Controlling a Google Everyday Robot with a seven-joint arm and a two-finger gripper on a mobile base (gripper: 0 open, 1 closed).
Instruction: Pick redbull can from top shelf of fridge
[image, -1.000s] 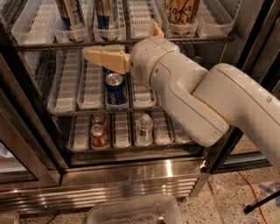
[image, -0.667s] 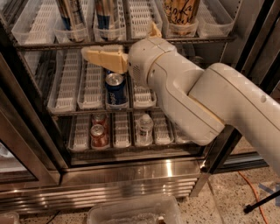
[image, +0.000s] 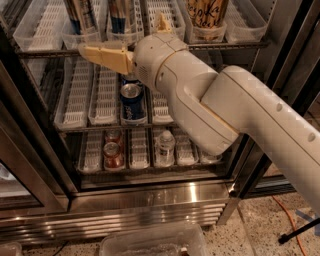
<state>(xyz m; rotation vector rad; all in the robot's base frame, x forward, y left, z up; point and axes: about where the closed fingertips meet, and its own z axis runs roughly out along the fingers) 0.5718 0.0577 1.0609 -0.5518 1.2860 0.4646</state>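
Collision risk: gripper (image: 105, 56) just in front of top shelf (image: 230, 46).
It is fully open; rising directly may strike the shelf, toppling the redbull can (image: 120, 15).

On the top shelf (image: 50, 51) one redbull can (image: 120, 15), one other tall slim can (image: 82, 15) and one wide tan can (image: 207, 12) are counted. Lower, two blue Pepsi cans (image: 132, 100), two red cans (image: 113, 155) and one water bottle (image: 164, 146) are seen. One gripper (image: 102, 55) is found just before the top shelf's front edge.
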